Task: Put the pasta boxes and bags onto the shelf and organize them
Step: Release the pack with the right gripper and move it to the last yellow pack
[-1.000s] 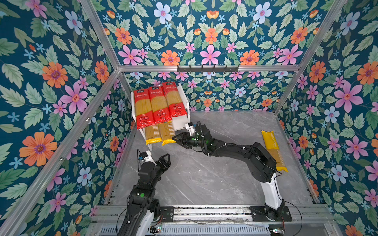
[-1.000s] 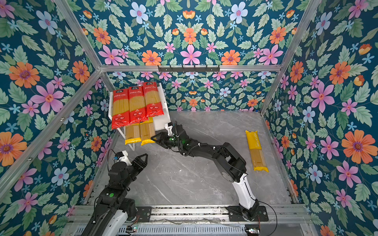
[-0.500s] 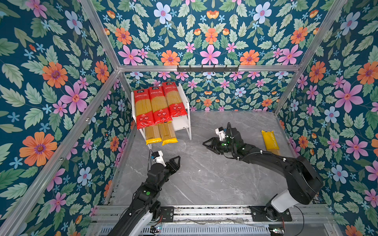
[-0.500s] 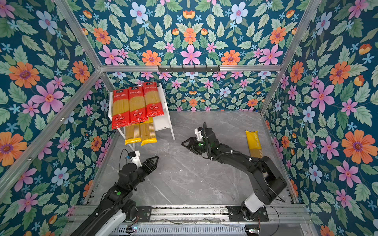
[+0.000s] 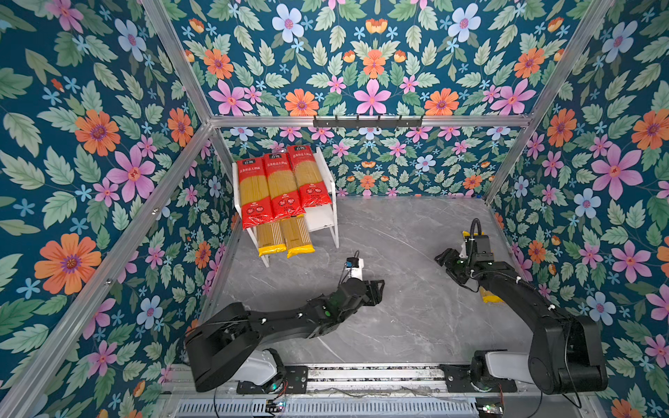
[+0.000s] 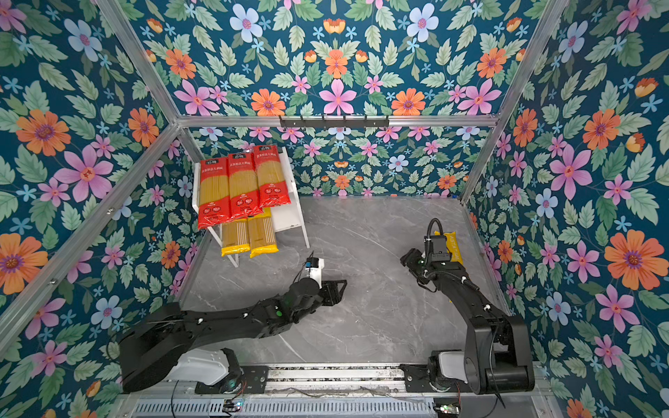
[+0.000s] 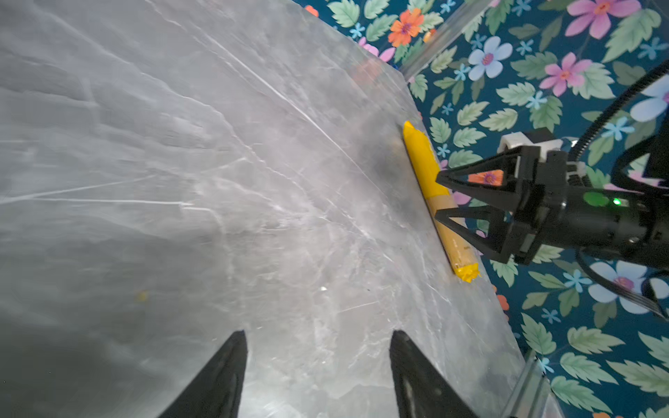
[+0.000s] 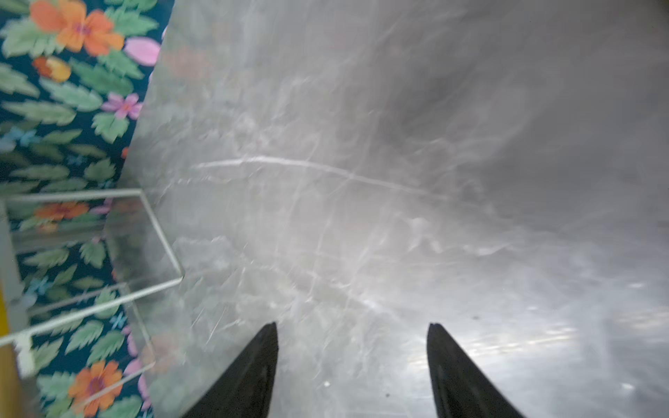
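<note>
The shelf (image 5: 327, 218) (image 6: 289, 217) is set in the far left corner of the table (image 5: 398, 325) (image 6: 362, 325). Its top tier is covered by three red bags (image 5: 284, 188) (image 6: 242, 188), laid side by side lengthwise, with their near ends hung over the front edge. On the lower tier two yellow bags (image 5: 271, 239) (image 6: 235, 235) are laid side by side, and their yellow ends are seen past the front in both top views.

A third yellow bag (image 5: 490, 297) (image 6: 452, 246) (image 7: 427, 173) is laid flat along the right edge of the table, well apart from the shelf. In both top views its middle is hidden by the right arm (image 5: 506, 282) (image 6: 459, 286).

The right gripper (image 5: 443, 258) (image 6: 407, 258) (image 7: 437, 197) (image 8: 353, 325) is held just beside this bag, on its inner side. Its jaws are spread and nothing is held between them. Whether the bag is touched cannot be told.

The left gripper (image 5: 378, 289) (image 6: 338, 289) (image 7: 318, 334) is held over the middle of the table and pointed toward the right edge. Its jaws are likewise spread and nothing is gripped; only table is seen between them in the left wrist view.
</note>
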{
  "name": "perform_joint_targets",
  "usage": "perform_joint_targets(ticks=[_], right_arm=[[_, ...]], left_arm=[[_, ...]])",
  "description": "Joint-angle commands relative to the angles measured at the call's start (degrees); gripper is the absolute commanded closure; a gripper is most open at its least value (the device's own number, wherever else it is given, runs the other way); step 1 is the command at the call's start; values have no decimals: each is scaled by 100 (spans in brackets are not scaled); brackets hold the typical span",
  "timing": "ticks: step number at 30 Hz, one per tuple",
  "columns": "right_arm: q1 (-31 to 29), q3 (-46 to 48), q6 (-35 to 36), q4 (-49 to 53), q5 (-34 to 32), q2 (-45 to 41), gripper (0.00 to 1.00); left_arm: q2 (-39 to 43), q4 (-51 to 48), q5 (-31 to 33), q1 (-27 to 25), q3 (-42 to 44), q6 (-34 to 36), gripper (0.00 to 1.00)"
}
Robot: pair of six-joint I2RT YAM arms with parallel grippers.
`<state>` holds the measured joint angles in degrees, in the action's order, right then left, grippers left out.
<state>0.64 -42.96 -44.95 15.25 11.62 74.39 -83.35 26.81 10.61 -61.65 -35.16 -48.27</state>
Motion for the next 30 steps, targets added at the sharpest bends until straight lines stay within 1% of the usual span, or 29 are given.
perform_joint_targets(ticks=[1, 4, 6, 7, 9, 12, 17, 21, 27, 28, 30], right_arm=[[404, 68, -343, -26, -1148, -67, 28], [828, -137, -498, 34, -1471, 121, 26], [1075, -282, -612, 136, -1814, 325, 18], [1236, -331, -707, 95, -1851, 464, 17], [1502, -492, -716, -30, -1567, 829, 17], [1548, -869, -507, 170, -1251, 1363, 18], [1532, -542, -890, -315, -423, 1660, 23], [1259, -317, -1028, -439, -56, 1605, 24], [199, -5, -1122, -540, -63, 1354, 24], [21, -17, -993, -542, -89, 1329, 25], [-142, -239, -617, -141, -190, 1247, 25]], left_arm=[[-427, 404, -46, -75, -266, 98, 34], [-611, 304, -196, -75, -482, 89, 34], [-566, 250, -147, -70, -478, 107, 34], [-532, 238, -77, -75, -434, 110, 34], [-482, 225, 47, -75, -340, 99, 34], [-407, 134, 134, -75, -279, 85, 34], [-273, 141, 265, -67, -146, 27, 33], [-231, 77, 354, -58, -188, 83, 33], [-262, 9, 392, -30, -253, 115, 32], [-261, 9, 394, -18, -249, 102, 32], [-244, -8, 394, -23, -248, 97, 32]])
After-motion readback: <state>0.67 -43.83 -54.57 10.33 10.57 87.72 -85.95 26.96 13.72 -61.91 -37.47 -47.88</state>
